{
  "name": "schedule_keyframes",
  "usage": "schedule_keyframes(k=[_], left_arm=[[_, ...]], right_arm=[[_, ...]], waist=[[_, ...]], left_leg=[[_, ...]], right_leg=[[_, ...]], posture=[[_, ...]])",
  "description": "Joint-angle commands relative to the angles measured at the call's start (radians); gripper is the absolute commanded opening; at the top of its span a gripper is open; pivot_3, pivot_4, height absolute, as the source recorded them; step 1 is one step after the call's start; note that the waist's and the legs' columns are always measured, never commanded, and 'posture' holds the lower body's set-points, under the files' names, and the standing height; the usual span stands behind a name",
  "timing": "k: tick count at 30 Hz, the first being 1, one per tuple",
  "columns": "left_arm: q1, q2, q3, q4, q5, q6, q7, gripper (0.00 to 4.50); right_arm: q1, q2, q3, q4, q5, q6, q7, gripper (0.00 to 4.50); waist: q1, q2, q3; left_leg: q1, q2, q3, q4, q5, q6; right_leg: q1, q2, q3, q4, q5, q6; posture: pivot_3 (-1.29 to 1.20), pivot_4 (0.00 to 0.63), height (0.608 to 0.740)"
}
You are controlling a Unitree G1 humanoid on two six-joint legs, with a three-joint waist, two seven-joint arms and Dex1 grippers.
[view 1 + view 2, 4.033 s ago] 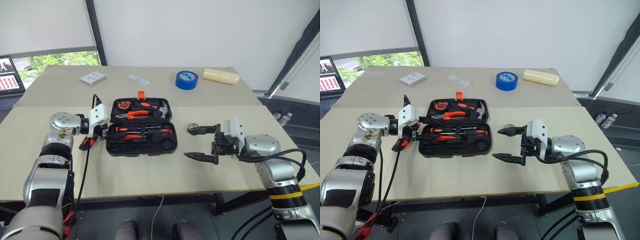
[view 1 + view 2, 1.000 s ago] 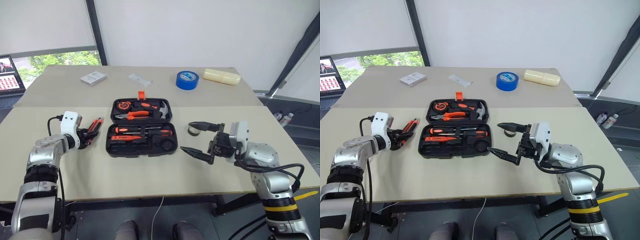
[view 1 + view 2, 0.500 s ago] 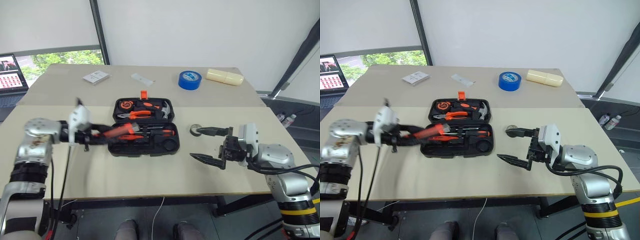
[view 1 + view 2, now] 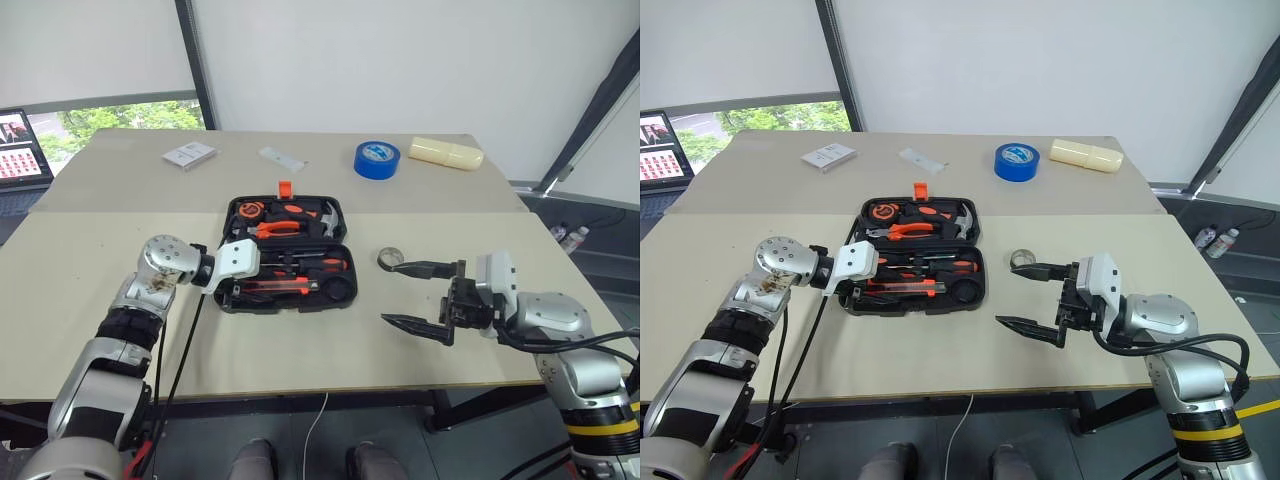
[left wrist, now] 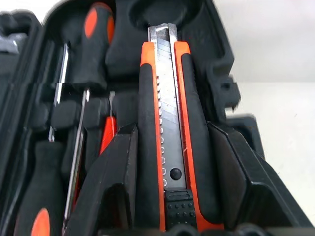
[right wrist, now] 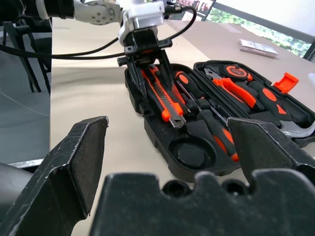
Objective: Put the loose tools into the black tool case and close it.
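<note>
Spanning the foreground is a beige table [image 4: 300,340] made of 2 tops pushed together, set before a white wall with a window [image 4: 110,115] at the left. At its middle lies the black tool case [image 4: 285,255], open flat, its lid half toward the wall with an orange latch [image 4: 284,188] at the far edge. The lid half holds pliers [image 4: 268,229] and a hammer [image 4: 322,212]; the near half holds 2 black-and-orange screwdrivers [image 4: 310,266] and a round recess [image 4: 341,289] at its right end. The left gripper [image 6: 145,54] reaches over the case's left end and clamps an orange-black utility knife [image 5: 167,132] between its fingers [image 5: 115,187], the knife lying along the near half of the case, its blade end toward the round recess. The right gripper [image 4: 425,297] hangs over the table to the right of the case, its 2 fingers spread wide and holding nothing. A small dark tape roll [image 4: 387,258] sits on the table just beside the upper finger. Far back stand a blue tape roll [image 4: 375,159], a cream cylinder [image 4: 445,153] and a small flat packet [image 4: 188,154].
</note>
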Motion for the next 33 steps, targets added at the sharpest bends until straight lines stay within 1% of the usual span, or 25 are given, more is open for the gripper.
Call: schedule_keyframes(k=[1,2,3,5,6,7,8,10,12,14,16,17,18,21,22,23,26,27,30,33], left_arm=[[-0.023,0.010,-0.016,-0.012,0.013,-0.007,-0.026,2.16],[-0.018,0.012,-0.013,-0.015,0.009,0.005,-0.030,2.66],[-0.015,0.018,-0.014,-0.013,0.017,-0.006,-0.029,2.94],[-0.010,0.027,-0.018,-0.012,0.017,-0.006,-0.046,3.66],[-0.010,0.028,-0.014,-0.006,0.014,-0.019,-0.046,4.12],[-0.015,0.023,-0.005,0.007,0.008,-0.045,-0.038,4.38],[-0.023,0.017,0.009,0.025,0.000,-0.075,-0.025,4.46],[-0.047,-0.004,0.055,0.070,-0.043,-0.110,-0.005,4.46],[-0.074,-0.035,0.137,0.098,-0.158,-0.045,-0.043,4.46],[-0.086,-0.045,0.180,0.105,-0.231,0.017,-0.099,4.46],[-0.075,-0.045,0.188,0.102,-0.255,0.034,-0.146,3.93],[-0.065,-0.044,0.180,0.099,-0.247,0.032,-0.155,3.82],[-0.055,-0.048,0.175,0.096,-0.240,0.018,-0.157,3.35],[-0.027,-0.065,0.164,0.090,-0.216,0.009,-0.127,2.32],[-0.018,-0.069,0.161,0.088,-0.210,0.009,-0.121,1.80],[-0.010,-0.074,0.156,0.089,-0.199,-0.001,-0.109,1.51],[0.011,-0.083,0.144,0.100,-0.167,-0.022,-0.073,0.27],[0.017,-0.083,0.134,0.106,-0.152,-0.025,-0.064,0.06],[0.020,-0.090,0.118,0.139,-0.099,-0.055,0.013,0.06],[0.020,-0.103,0.102,0.168,-0.071,-0.029,0.060,0.06]], right_arm=[[0.003,-0.005,-0.026,-0.046,0.019,0.008,-0.010,4.50],[0.004,-0.006,-0.028,-0.047,0.019,0.009,-0.011,4.50],[0.005,-0.005,-0.031,-0.047,0.019,0.010,-0.012,4.50],[0.006,-0.005,-0.034,-0.044,0.019,0.010,-0.013,4.50],[0.005,-0.004,-0.035,-0.040,0.019,0.009,-0.013,4.50],[0.004,-0.003,-0.036,-0.036,0.018,0.008,-0.014,4.50],[0.004,-0.002,-0.037,-0.031,0.018,0.005,-0.015,4.50],[0.002,0.002,-0.041,-0.021,0.019,0.002,-0.017,4.50],[-0.006,0.009,-0.049,-0.005,0.023,0.000,-0.024,4.50],[-0.012,0.014,-0.054,0.012,0.025,0.000,-0.029,4.50],[-0.016,0.019,-0.056,0.030,0.022,-0.004,-0.032,4.50],[-0.017,0.022,-0.056,0.035,0.022,-0.005,-0.035,4.50],[-0.018,0.025,-0.055,0.037,0.021,-0.007,-0.037,4.50],[-0.016,0.036,-0.049,0.037,0.017,-0.011,-0.048,4.50],[-0.015,0.039,-0.047,0.037,0.016,-0.012,-0.050,4.50],[-0.014,0.042,-0.047,0.037,0.015,-0.013,-0.052,4.50],[-0.013,0.049,-0.048,0.042,0.011,-0.016,-0.055,4.50],[-0.013,0.051,-0.048,0.044,0.010,-0.017,-0.057,4.50],[-0.008,0.055,-0.048,0.045,0.007,-0.020,-0.059,4.50],[0.007,0.060,-0.048,0.032,0.008,-0.019,-0.062,4.50]], waist=[[0.000,0.000,0.000],[0.000,0.000,0.000],[0.000,0.000,0.000],[-0.002,0.000,0.000],[-0.003,0.000,0.000],[-0.005,0.000,0.000],[-0.006,0.000,0.000],[-0.005,0.000,0.000],[-0.005,0.000,0.000],[-0.003,0.000,0.000],[-0.004,0.000,0.000],[-0.004,0.000,0.000],[-0.005,0.000,0.000],[-0.007,0.000,0.000],[-0.007,0.000,0.000],[-0.007,0.000,0.000],[-0.008,0.000,0.000],[-0.008,0.000,0.000],[-0.007,0.000,0.000],[-0.003,0.000,0.000]], left_leg=[[0.000,0.000,0.000,0.000,0.000,0.000],[0.000,0.000,0.000,0.000,0.000,0.000],[0.000,0.000,0.000,0.000,0.000,0.000],[0.000,0.000,0.000,0.000,0.000,0.000],[0.000,0.000,0.000,0.000,0.000,0.000],[0.000,0.000,0.000,0.000,0.000,0.000],[0.000,0.000,0.000,0.000,0.000,0.000],[0.000,0.000,0.000,0.000,0.000,0.000],[0.000,0.000,0.000,0.000,0.000,0.000],[0.000,0.000,0.000,0.001,0.000,0.000],[-0.001,0.000,0.000,0.002,0.000,0.001],[-0.001,0.000,0.000,0.002,0.000,0.000],[-0.001,0.000,0.000,0.002,0.000,0.000],[0.000,0.000,-0.001,0.002,0.000,0.001],[0.000,0.000,-0.001,0.002,0.000,0.001],[0.000,0.000,-0.001,0.002,0.000,0.001],[-0.001,0.000,-0.001,0.002,0.000,0.001],[-0.001,0.000,-0.001,0.002,0.000,0.001],[0.000,-0.001,-0.001,0.002,0.000,0.001],[0.000,-0.001,-0.001,0.002,0.000,0.001]], right_leg=[[0.000,0.000,0.000,0.000,0.000,0.000],[0.000,0.000,0.000,0.000,0.000,0.000],[0.000,0.000,0.000,0.000,0.000,0.000],[0.000,0.000,0.000,0.000,0.000,0.000],[0.000,0.000,0.000,0.000,0.000,0.000],[0.000,0.000,0.000,0.000,0.000,0.000],[0.000,0.000,0.000,0.000,0.000,0.000],[0.001,0.000,0.000,0.000,0.000,0.000],[0.000,0.000,0.000,0.000,0.000,0.000],[0.001,0.000,0.000,0.001,0.000,0.001],[0.000,0.000,0.000,0.001,0.000,0.001],[0.001,0.000,0.000,0.001,0.000,0.001],[0.001,0.000,0.000,0.001,0.000,0.001],[0.001,0.000,0.000,0.001,0.000,0.001],[0.001,0.000,0.000,0.001,0.000,0.001],[0.001,0.000,0.000,0.001,0.000,0.001],[0.001,0.000,0.000,0.001,0.000,0.001],[0.001,0.000,0.000,0.001,0.000,0.001],[0.001,0.000,0.000,0.001,0.000,0.001],[0.002,0.000,0.000,0.001,0.000,0.001]], posture=[[0.00,0.150,0.740],[0.00,0.150,0.740],[0.00,0.150,0.740],[0.00,0.150,0.740],[0.00,0.150,0.740],[0.00,0.150,0.740],[0.00,0.150,0.740],[0.00,0.150,0.740],[0.00,0.150,0.740],[0.00,0.150,0.740],[0.00,0.150,0.740],[0.00,0.150,0.740],[0.00,0.150,0.740],[0.00,0.150,0.740],[0.00,0.150,0.740],[0.00,0.150,0.740],[0.00,0.150,0.740],[0.00,0.150,0.740],[0.00,0.150,0.740],[0.00,0.150,0.740]])
